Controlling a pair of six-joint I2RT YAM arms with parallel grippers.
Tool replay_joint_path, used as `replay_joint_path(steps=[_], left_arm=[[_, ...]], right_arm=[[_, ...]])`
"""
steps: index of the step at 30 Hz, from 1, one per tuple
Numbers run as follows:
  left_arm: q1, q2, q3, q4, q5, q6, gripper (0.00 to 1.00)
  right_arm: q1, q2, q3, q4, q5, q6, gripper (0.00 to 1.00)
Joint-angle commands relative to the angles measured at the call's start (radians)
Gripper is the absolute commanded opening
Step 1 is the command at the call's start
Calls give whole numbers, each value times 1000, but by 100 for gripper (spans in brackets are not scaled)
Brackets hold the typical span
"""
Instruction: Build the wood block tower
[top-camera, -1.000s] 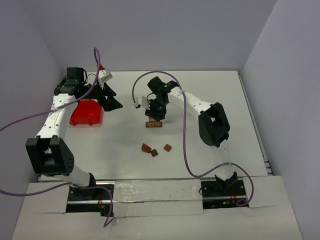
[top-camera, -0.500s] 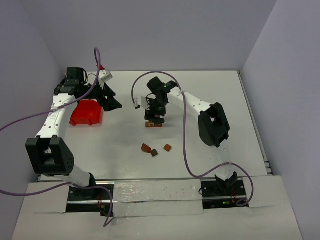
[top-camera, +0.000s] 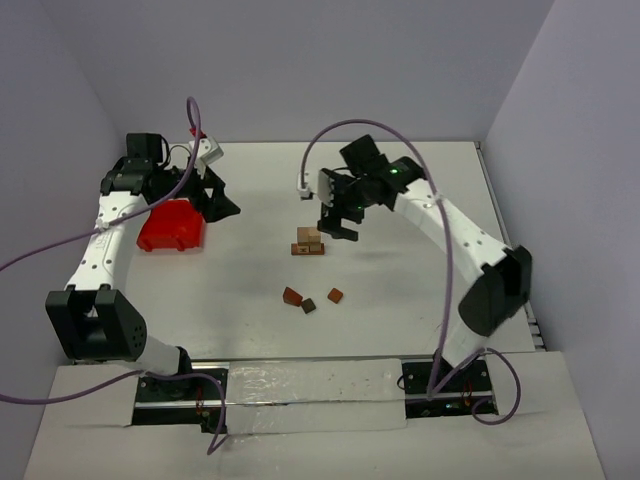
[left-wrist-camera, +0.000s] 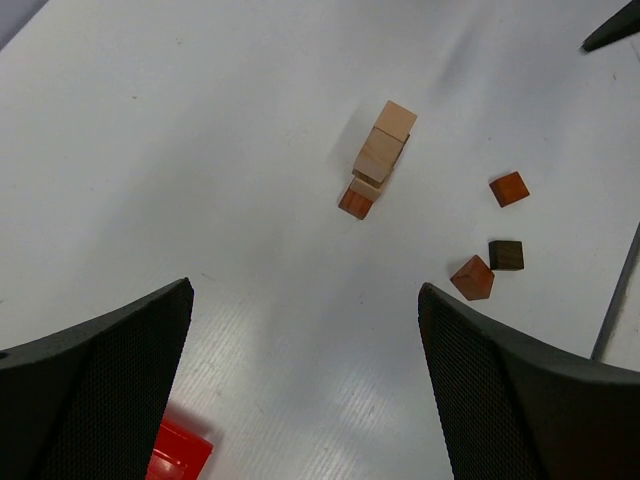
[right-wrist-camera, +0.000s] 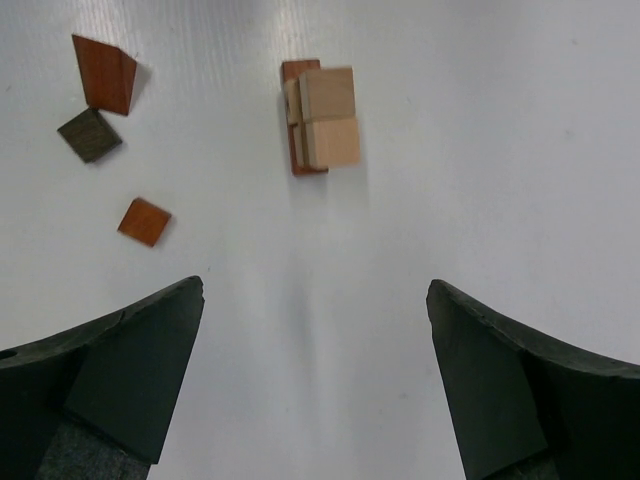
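The wood block tower (top-camera: 308, 242) stands mid-table: a reddish-brown bar base with tan blocks stacked on it. It also shows in the left wrist view (left-wrist-camera: 378, 160) and the right wrist view (right-wrist-camera: 322, 118). My right gripper (top-camera: 337, 226) hangs open just right of the tower and holds nothing (right-wrist-camera: 315, 285). Three loose wood blocks lie nearer the arms: a reddish wedge (top-camera: 292, 296), a dark cube (top-camera: 309, 306) and a small reddish cube (top-camera: 335, 295). My left gripper (top-camera: 230, 200) is open and empty, far left of the tower (left-wrist-camera: 305, 292).
A red plastic bin (top-camera: 172, 226) sits at the left, beside the left gripper, and its corner shows in the left wrist view (left-wrist-camera: 175, 455). The white table ends at walls behind and on both sides.
The right gripper opened, let go of a tan block on top of the tower, and drew back up and to the right. The left arm shifted slightly.
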Motion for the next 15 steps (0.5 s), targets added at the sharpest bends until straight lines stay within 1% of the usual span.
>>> replay_joint_path(steps=[1,3,4,6,8,10,12,13,14,15], left_arm=[[-1,-96,-29,3,-41,32,99],[-8,-129,-60,21,-54,36,99],[-21,-147,-89,42,-79,16,99],[-45,-161,-115,51,-140,5,99],[-103,-180,-147,70,-220,-2,99],[-120,-195,-178,92,-234,-3,99],[-125,-199,-191,116,-241,-35,99],[-125,-199,-198,157,-270,-68,99],[-124,-202,-206,212,-291,-145,99],[-123,-204,-208,231,-312,-190,99]], right_arm=[[-76,-216,-143,77,-50,65,100],[-112,-304,-211,134,-71,103,100],[-134,-358,-280,167,-85,136,100],[-157,-423,-375,199,-104,168,100],[-167,-515,-495,244,-129,219,100],[-166,-554,-610,282,-129,262,100],[-160,-579,-668,316,-126,293,100],[-155,-581,-694,325,-115,317,100],[-142,-579,-713,338,-98,337,100],[-130,-575,-719,349,-92,343,100]])
